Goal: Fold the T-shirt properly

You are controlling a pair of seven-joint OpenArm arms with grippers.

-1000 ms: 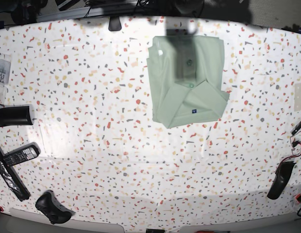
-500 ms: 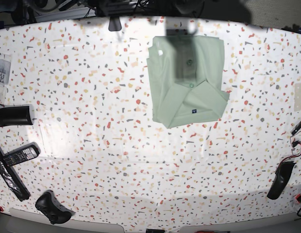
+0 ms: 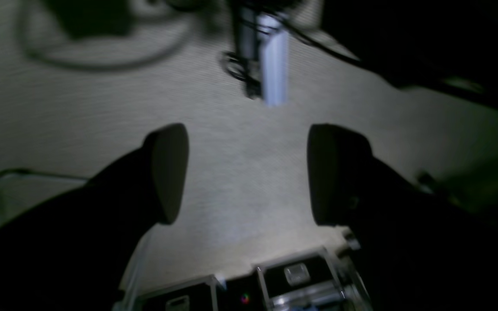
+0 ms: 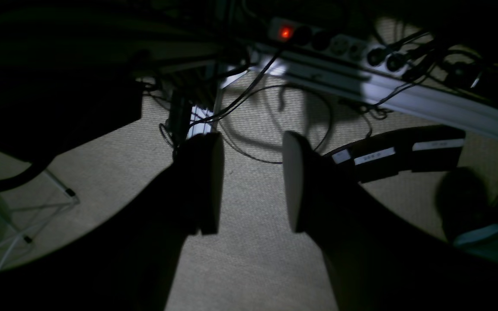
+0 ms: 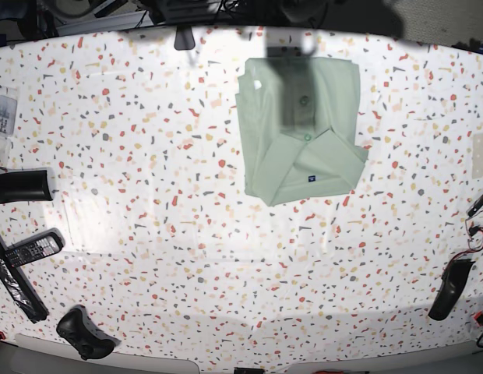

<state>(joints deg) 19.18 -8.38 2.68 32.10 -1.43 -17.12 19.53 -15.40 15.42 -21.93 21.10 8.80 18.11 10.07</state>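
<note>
The shirt (image 5: 301, 128), pale sage green, lies folded into a rough rectangle on the speckled table (image 5: 187, 234), toward the far edge and right of centre. Its buttons and a tiny dark blue label face up. Neither gripper touches it, and neither shows in the base view. In the left wrist view my left gripper (image 3: 249, 172) stands partly open over a carpeted floor, with nothing between its dark fingers (image 3: 169, 172). My right gripper (image 4: 252, 181) is also open over the carpet, its gap narrower and empty.
At the table's left edge lie a black cylinder (image 5: 22, 187), a remote (image 5: 33, 249), a black controller (image 5: 86, 333) and a clear box (image 5: 1, 113). A black oblong object (image 5: 452, 288) sits at the right edge. A power strip (image 4: 318, 41) and cables lie on the floor.
The shirt has not moved. Only dark shapes beyond the table's far left edge shifted slightly.
</note>
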